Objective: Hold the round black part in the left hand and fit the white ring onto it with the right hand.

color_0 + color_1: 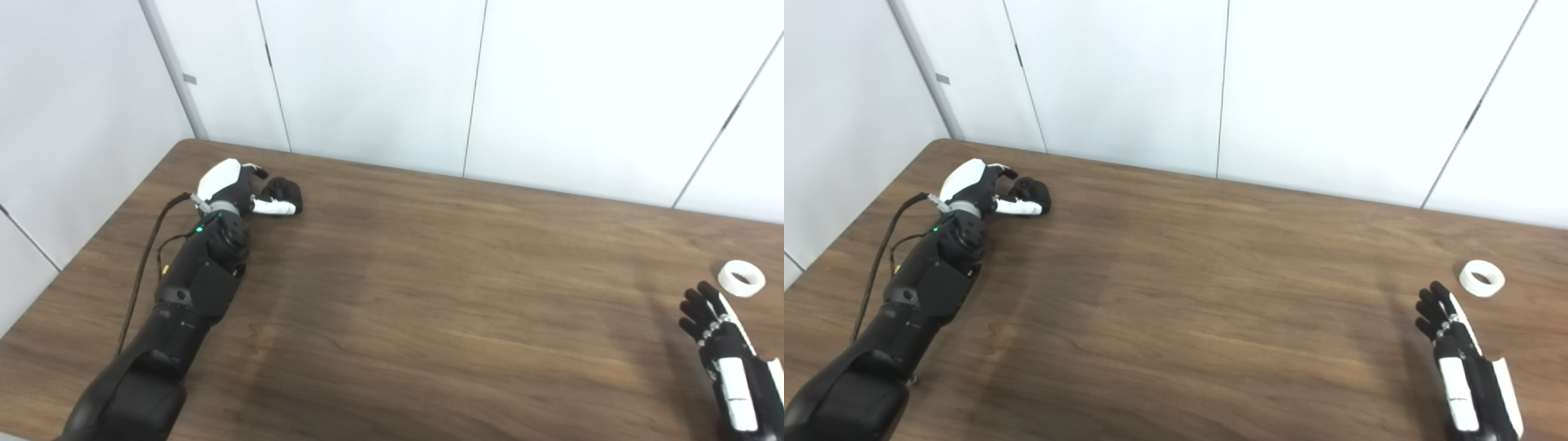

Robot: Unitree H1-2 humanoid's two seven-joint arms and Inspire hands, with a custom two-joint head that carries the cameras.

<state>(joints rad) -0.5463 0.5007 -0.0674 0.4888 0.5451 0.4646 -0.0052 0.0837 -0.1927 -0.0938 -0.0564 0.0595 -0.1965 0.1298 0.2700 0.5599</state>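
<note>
Resting on the wooden table (pixel 429 294), the round black part (pixel 286 191) sits near its far-left corner, with the left hand (pixel 236 187) open beside it, not yet grasping it. The white ring (pixel 741 278) lies flat at the table's right side; the right hand (pixel 726 355), fingers extended and released, hovers just before it, not touching.

Nothing readable here, honestly. No labels, brand names, numbers or signs that I can make out on anything in either view, everything's plain and unmarked.
</note>
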